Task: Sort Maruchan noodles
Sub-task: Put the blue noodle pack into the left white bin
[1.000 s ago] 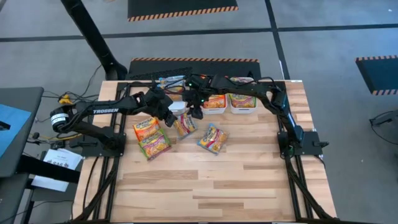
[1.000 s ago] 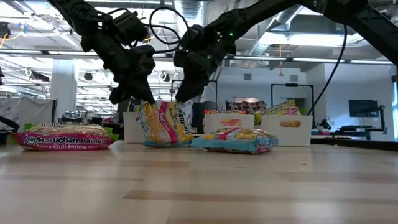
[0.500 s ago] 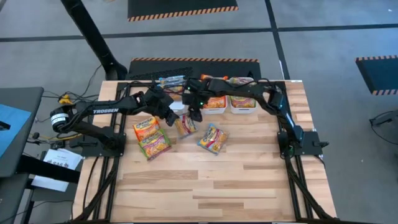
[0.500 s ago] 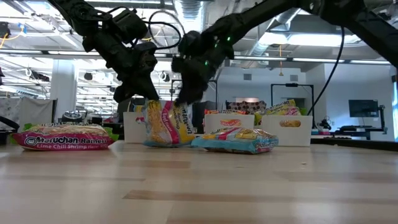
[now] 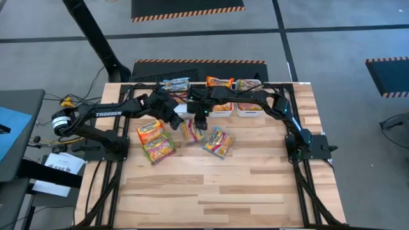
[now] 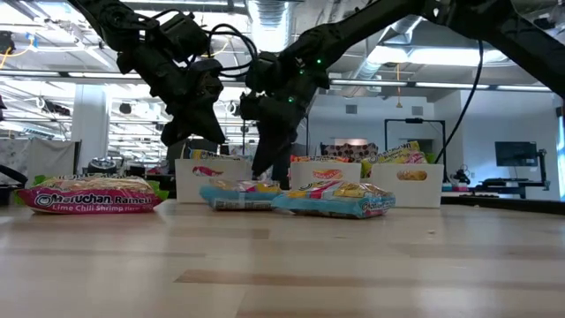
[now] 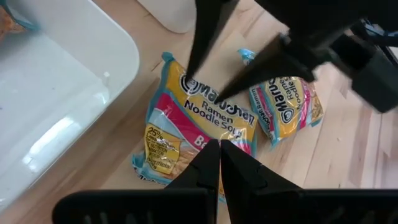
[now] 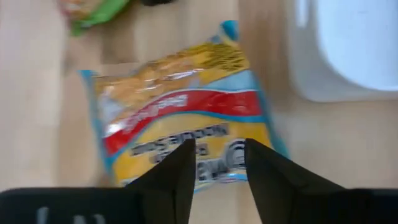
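A blue-and-red-edged Maruchan noodles packet lies flat on the table, also seen in the left wrist view and the right wrist view. My right gripper stands open just above its logo end, pointing steeply down. My left gripper hangs shut above the same packet's left side and holds nothing. A second blue packet lies to the right. A green and an orange packet lie to the left. My right gripper comes at the packet's logo end from above with its fingers apart, slanting down from the table's far right. The packet lies flat on the wood. I cannot tell whether the fingertips touch the wrapper.
White bins with packets in them stand at the far side, and another white bin is just behind the grippers. More packets lie along the far edge. The near half of the table is bare wood.
The blue-and-red packet stood on edge under both grippers and has tipped over; it now lies flat on the table. My right gripper has come down toward it.
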Controlling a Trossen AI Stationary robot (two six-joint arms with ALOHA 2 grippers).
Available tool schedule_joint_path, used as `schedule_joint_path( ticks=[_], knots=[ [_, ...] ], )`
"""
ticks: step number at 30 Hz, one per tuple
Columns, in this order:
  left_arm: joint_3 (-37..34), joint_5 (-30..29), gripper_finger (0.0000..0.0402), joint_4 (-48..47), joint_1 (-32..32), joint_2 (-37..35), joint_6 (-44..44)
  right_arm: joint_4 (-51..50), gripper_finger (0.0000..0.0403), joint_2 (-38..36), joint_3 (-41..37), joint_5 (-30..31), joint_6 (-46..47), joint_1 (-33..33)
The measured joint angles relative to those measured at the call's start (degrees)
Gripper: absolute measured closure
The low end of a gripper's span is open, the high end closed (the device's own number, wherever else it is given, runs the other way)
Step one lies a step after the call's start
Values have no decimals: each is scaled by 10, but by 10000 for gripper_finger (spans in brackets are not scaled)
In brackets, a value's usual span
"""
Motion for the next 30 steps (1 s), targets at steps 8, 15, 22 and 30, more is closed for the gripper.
schedule_joint_path(
  ticks=[8,15,22,30],
  knots=[
    [0,0,402,-5,0,0,0,-7,222,0,0,49,38,-15],
    [0,0,402,-5,0,0,-1,-11,158,0,0,22,39,-23],
    [0,0,402,-4,0,0,-2,0,147,0,0,9,24,-18],
    [0,0,402,-8,0,0,-2,7,147,19,-1,51,13,-8]
  ],
)
